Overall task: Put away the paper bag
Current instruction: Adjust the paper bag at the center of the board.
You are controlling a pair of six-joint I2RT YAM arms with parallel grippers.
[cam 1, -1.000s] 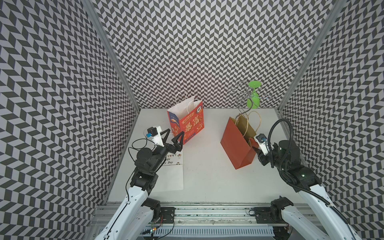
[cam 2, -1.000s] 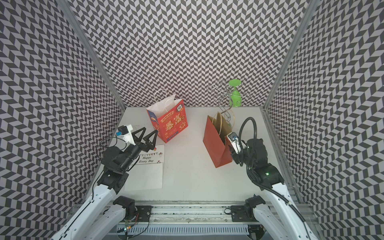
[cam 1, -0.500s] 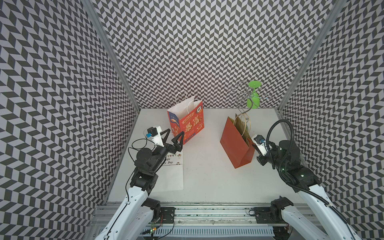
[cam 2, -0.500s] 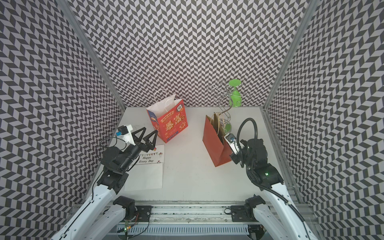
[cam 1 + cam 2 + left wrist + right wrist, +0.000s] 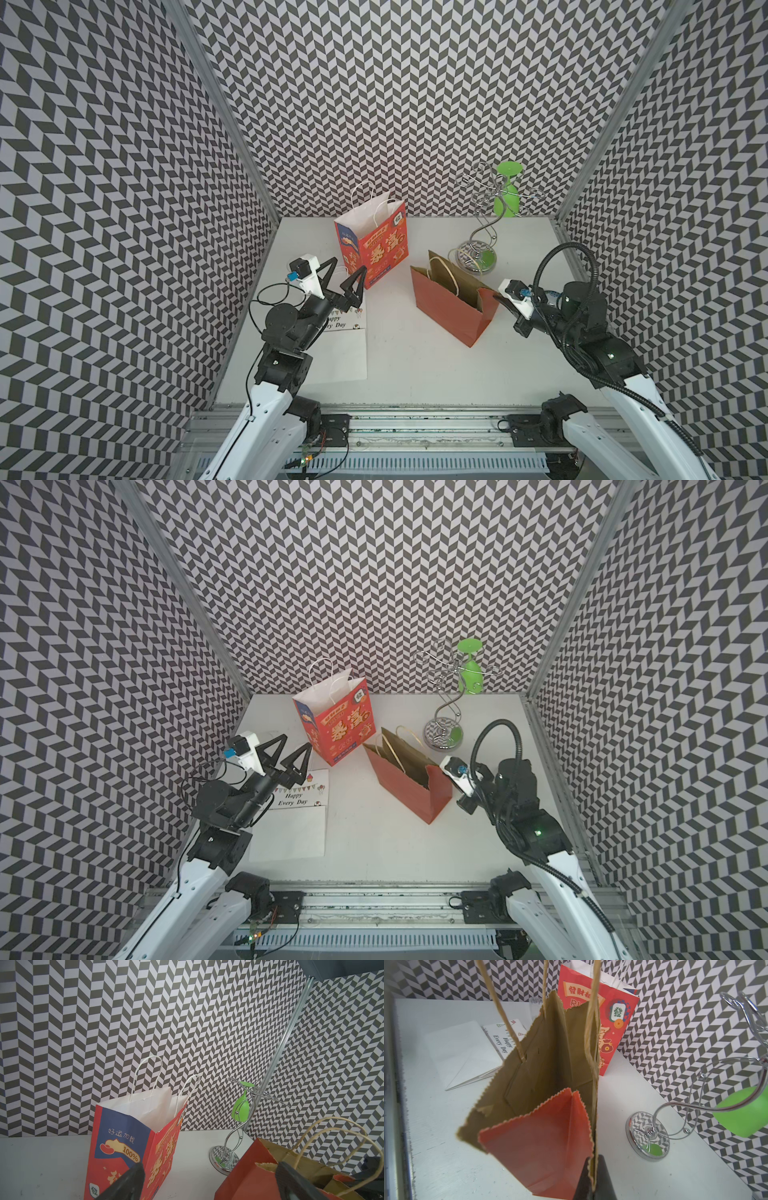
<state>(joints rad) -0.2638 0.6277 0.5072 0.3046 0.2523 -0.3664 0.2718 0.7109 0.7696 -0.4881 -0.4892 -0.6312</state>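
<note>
The right gripper (image 5: 593,1180) is clenched on one wall of the red kraft paper bag (image 5: 451,309), a dark finger on each side of the rim; the bag stands upright and open on the white table (image 5: 415,374), just beside the chrome glass stand (image 5: 478,249); the left gripper (image 5: 348,266) hovers with jaws spread wide near a printed red gift bag (image 5: 376,249), above a flattened white bag (image 5: 345,349).

Red paper bag (image 5: 451,309) w/ brown inside, twine handles, upright, mouth open, right of ctr.
</note>
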